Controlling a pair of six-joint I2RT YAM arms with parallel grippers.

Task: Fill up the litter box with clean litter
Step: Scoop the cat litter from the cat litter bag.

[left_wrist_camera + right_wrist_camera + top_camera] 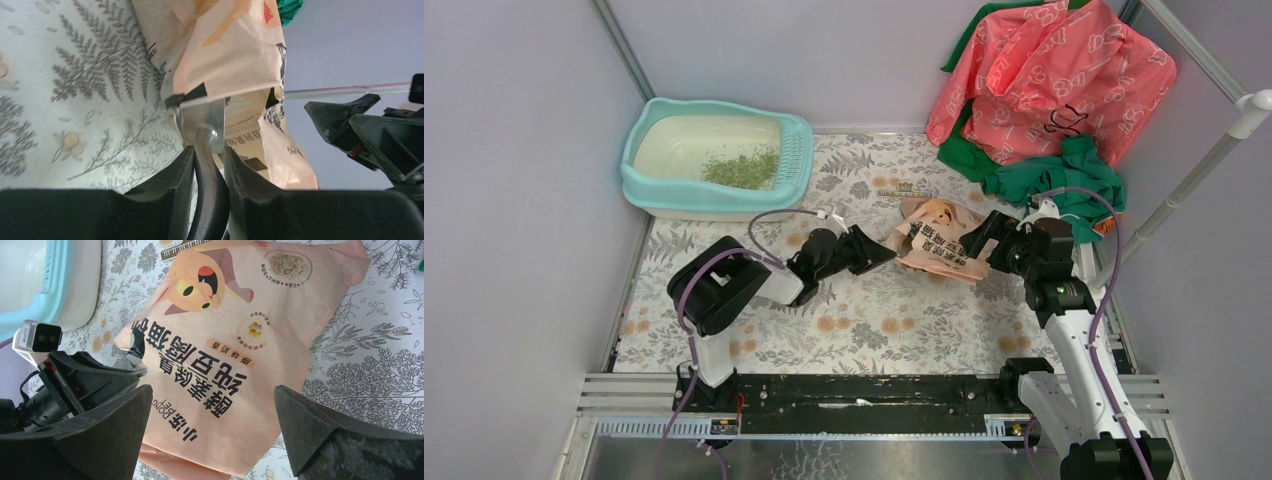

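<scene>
Leaf-print cloth (874,320) between grey walls (514,200); litter box (654,195) at back.

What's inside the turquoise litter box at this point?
A thin patch of clean litter lies toward the slotted end of the litter box; the rest of the cream floor shows bare. The floor beneath the granules is covered.
</scene>
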